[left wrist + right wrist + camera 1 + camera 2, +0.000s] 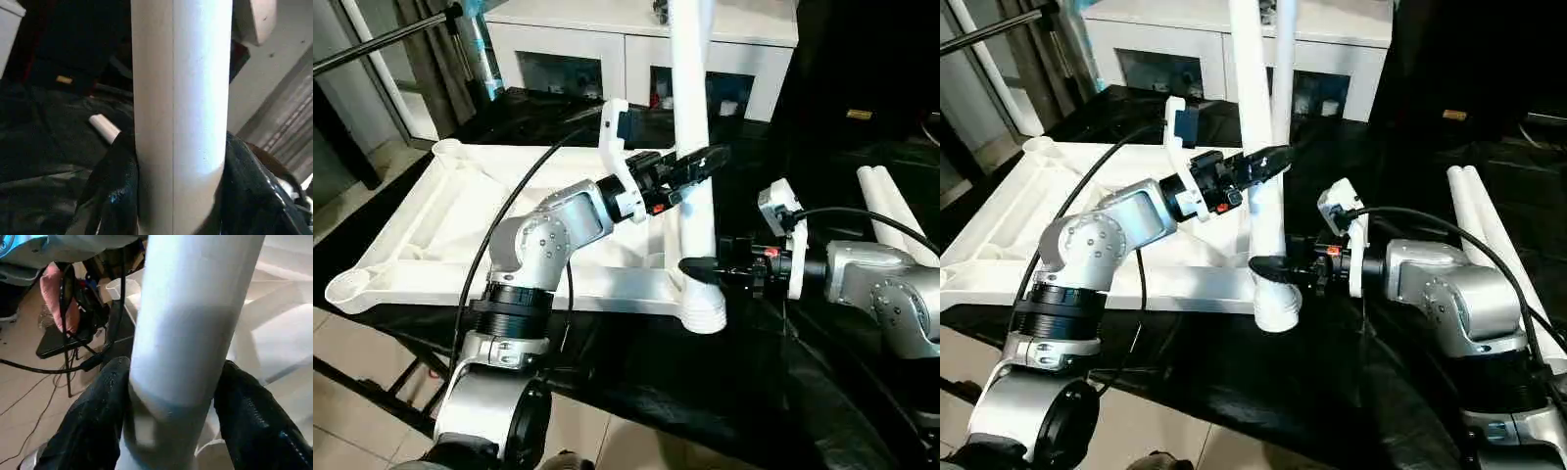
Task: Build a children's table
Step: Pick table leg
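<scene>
Item: tabletop (440,225), white plastic, lying upside down on my bench (636,382), which is draped in black sheeting. The ribbed underside faces up, which I judge is deliberate: it turns the round corner sockets skyward so legs can be stood in them. Two empty sockets on my left side, one far (447,149) and one near (347,287), hold nothing.

Item: upright leg (690,117), white tapered tube, standing in the near right corner socket (705,311). Whether it is fully seated I cannot tell.

Item: my left pincer (703,162), clamped on the upright leg part-way up, one black finger (113,196) on each side of the tube. Purpose, as I read it: steadying the tube so it stays vertical.

Item: my right pincer (703,269), lower down, just above the socket. Its black fingers (93,421) sit either side of the tube and seem to press against it, so I count it as gripping the same leg. Purpose, as I read it: guiding or pressing the foot of the leg into the socket while the other pincer holds the line.

Item: two spare legs (891,211), lying side by side on the black sheeting, well apart from the tabletop, on my right. Judged waiting their turn.

Item: white cabinet (636,49), glass doors, behind the bench; contents too dim to list. Not part of the work.

Status, judged: one leg in hand, two sockets unfilled.
</scene>
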